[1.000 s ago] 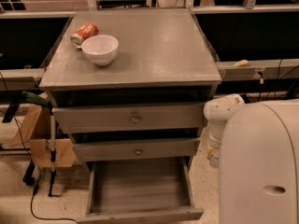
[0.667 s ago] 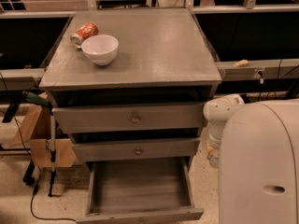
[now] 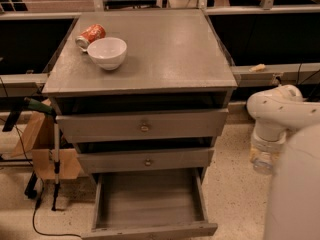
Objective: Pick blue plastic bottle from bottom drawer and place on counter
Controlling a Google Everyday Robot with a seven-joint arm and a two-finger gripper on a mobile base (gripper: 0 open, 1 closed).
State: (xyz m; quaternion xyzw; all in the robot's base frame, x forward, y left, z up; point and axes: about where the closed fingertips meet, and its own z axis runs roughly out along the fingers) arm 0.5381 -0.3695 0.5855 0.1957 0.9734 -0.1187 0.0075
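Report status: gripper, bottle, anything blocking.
Gripper low, right of cabinet. Blue plastic bottle seemingly at it; bottom drawer open. Counter: bowl, can far left.

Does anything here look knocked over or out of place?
The orange can lies on its side on the counter, beside the white bowl. The bottom drawer stands open. The robot's tool hangs right of the cabinet, down low.

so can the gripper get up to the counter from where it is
Probably yes. The gripper hangs low, right of the cabinet, with nothing between it and the counter. It would need to rise past the overhanging edge; the can and bowl sit back left, away from its side.
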